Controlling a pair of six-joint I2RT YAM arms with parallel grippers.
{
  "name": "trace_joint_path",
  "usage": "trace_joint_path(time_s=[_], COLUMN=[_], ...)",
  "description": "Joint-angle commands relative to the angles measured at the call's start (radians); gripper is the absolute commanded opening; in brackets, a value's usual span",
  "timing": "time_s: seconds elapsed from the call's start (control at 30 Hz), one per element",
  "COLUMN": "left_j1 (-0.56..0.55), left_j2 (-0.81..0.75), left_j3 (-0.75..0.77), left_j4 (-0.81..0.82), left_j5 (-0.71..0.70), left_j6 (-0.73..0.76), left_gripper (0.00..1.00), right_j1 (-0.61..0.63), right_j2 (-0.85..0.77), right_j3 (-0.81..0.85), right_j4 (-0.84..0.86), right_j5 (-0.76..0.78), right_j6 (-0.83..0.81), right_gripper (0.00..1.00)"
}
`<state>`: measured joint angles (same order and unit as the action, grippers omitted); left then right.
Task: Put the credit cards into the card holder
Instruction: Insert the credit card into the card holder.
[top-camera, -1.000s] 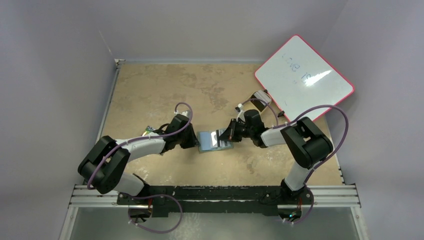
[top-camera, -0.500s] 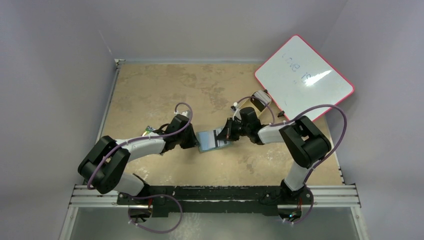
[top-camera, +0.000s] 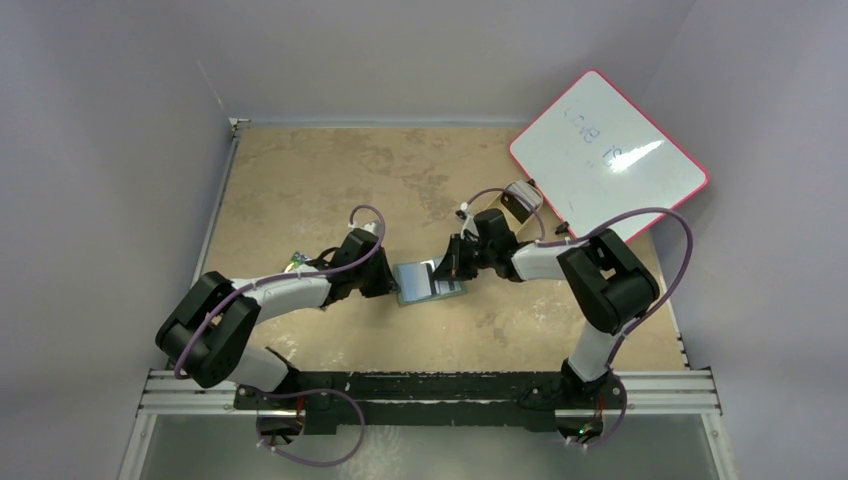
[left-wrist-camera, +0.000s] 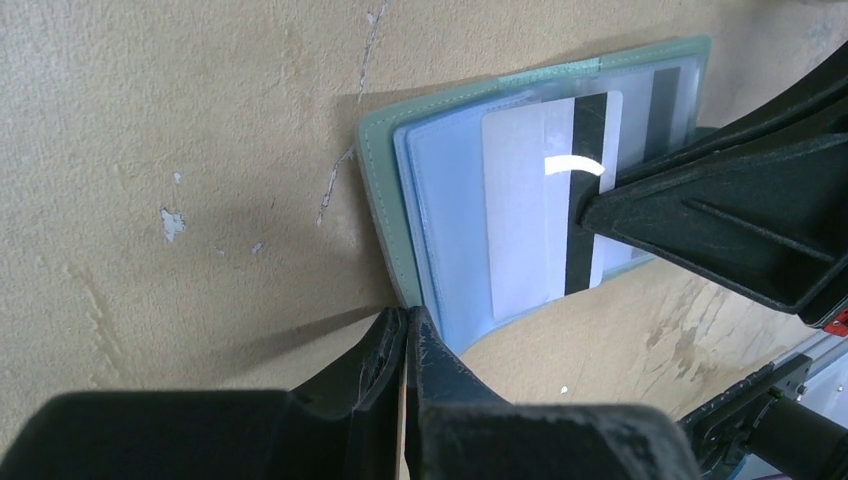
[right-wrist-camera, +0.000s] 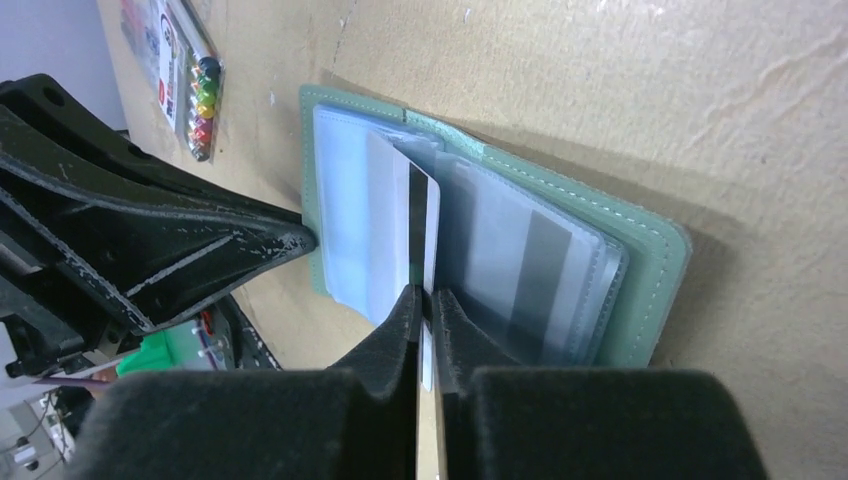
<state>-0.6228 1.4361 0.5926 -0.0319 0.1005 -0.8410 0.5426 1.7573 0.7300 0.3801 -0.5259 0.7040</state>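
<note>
The green card holder (top-camera: 428, 282) lies open at the table's middle, its clear sleeves up. It also shows in the left wrist view (left-wrist-camera: 385, 170) and the right wrist view (right-wrist-camera: 650, 270). My right gripper (right-wrist-camera: 425, 295) is shut on a white credit card (right-wrist-camera: 422, 225) with a black stripe, held on edge among the sleeves; the card also shows in the left wrist view (left-wrist-camera: 525, 200). Another card with a grey stripe (right-wrist-camera: 540, 270) sits inside a sleeve. My left gripper (left-wrist-camera: 405, 312) is shut, its tips against the holder's left edge.
A pink-rimmed whiteboard (top-camera: 607, 150) leans at the back right. A tan object (top-camera: 521, 198) lies just behind the right wrist. A small strip with coloured dots (right-wrist-camera: 190, 75) lies by the left arm.
My right wrist has turned slightly, keeping the card over the open holder. The left arm has not moved.
</note>
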Motion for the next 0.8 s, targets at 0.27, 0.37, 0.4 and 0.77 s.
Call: trace_joint_path(time_s=[0.27,0.37,0.4,0.77], left_j1=[0.005,0.005,0.005,0.005], left_j2=[-0.002,-0.004,-0.005,0.004], left_j3=[0.031,0.032,0.032,0.027], left_j4=[0.032,0.033,0.033,0.048], left_j5=[0.01,0.011,0.011,0.019], left_j6=[0.024,0.024,0.022,0.019], left_gripper=[0.0,0.0,0.0,0.0], right_j1=[0.039,0.039,0.039,0.05], right_j2=[-0.029,-0.044,-0.046,-0.03], right_j3=[0.068,0.073,0.074,0.092], right_j4=[-0.183,-0.182,-0.179,-0.127], right_j5=[0.108,0.144,0.147,0.121], right_j6=[-0.075,-0.075,-0.073,-0.048], right_gripper=[0.3,0.32,0.32,0.32])
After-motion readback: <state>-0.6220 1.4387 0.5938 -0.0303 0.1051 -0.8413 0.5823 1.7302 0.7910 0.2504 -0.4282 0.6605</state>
